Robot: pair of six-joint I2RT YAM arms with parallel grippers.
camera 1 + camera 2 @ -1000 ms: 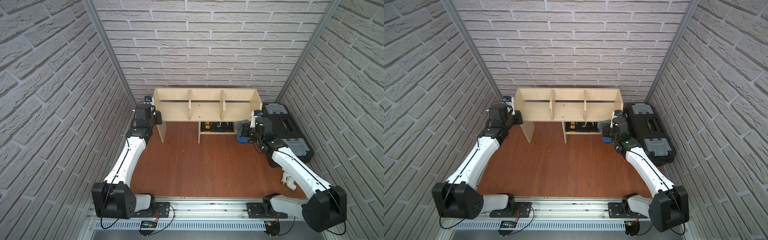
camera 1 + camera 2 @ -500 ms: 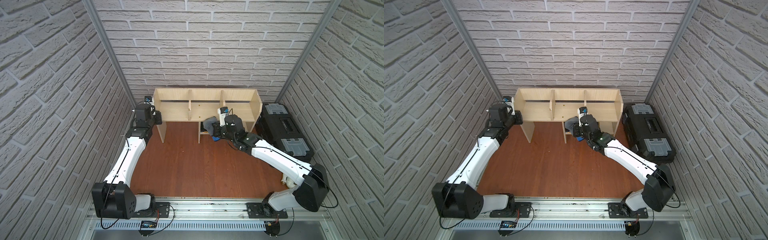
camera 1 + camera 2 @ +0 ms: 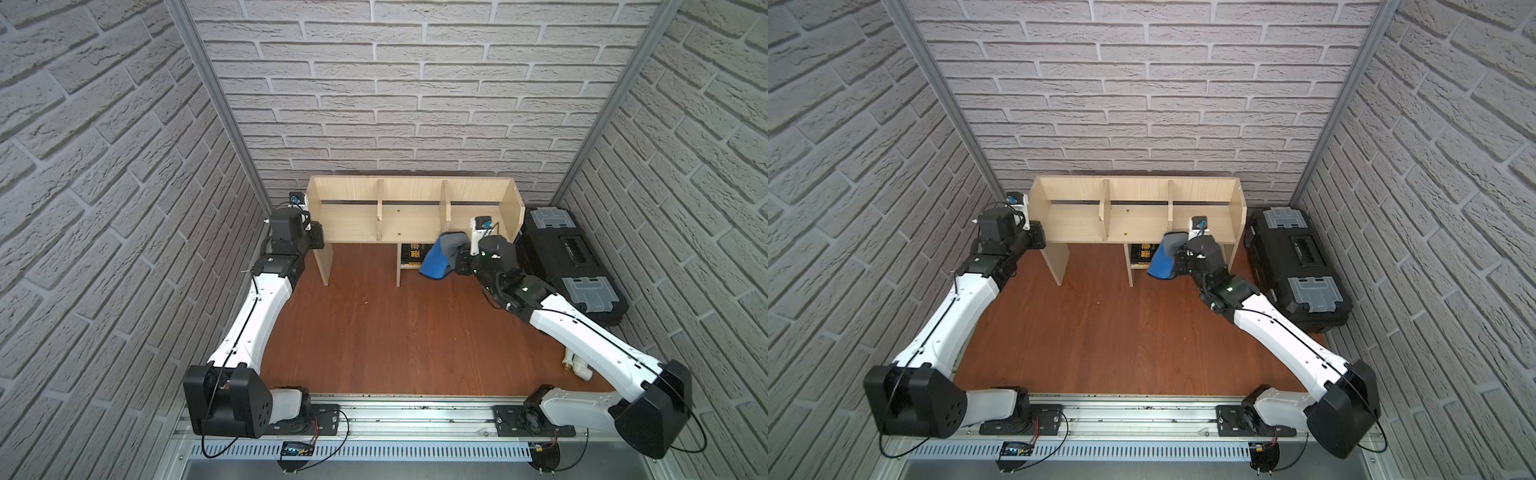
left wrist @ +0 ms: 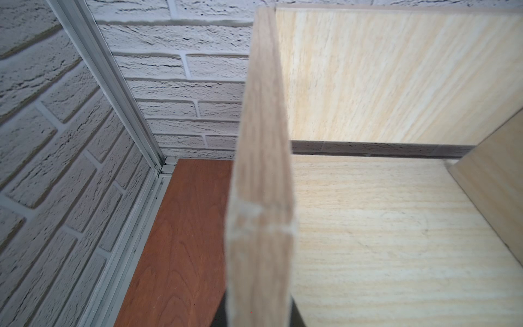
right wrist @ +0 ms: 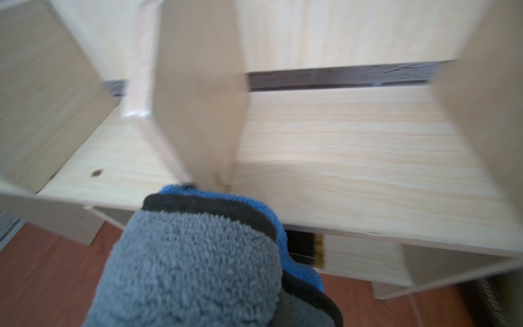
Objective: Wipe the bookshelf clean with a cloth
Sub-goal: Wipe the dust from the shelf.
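Observation:
The pale plywood bookshelf [image 3: 411, 222] [image 3: 1133, 222] stands against the back wall. My left gripper [image 3: 314, 235] [image 3: 1038, 235] is shut on the front edge of its left side panel [image 4: 260, 141]; the panel runs between the dark jaws in the left wrist view. The cloth [image 3: 439, 257] [image 3: 1163, 259] [image 5: 192, 260], blue one side and grey the other, is bunched in my shut right gripper [image 3: 457, 258] [image 3: 1180, 262]. It hangs against the shelf's front edge below the right divider [image 5: 198, 113]. The cloth hides the right fingers.
A black toolbox [image 3: 569, 257] [image 3: 1296, 253] lies right of the bookshelf, close to my right forearm. Dark books [image 3: 412, 251] sit on the small lower shelf behind the cloth. A white pipe fitting [image 3: 579, 363] lies near the right arm. Brick walls close in on three sides.
My right arm swept the cloth left along the shelf front, from the toolbox side past the right divider, then came back a little to the right. The left arm has not moved.

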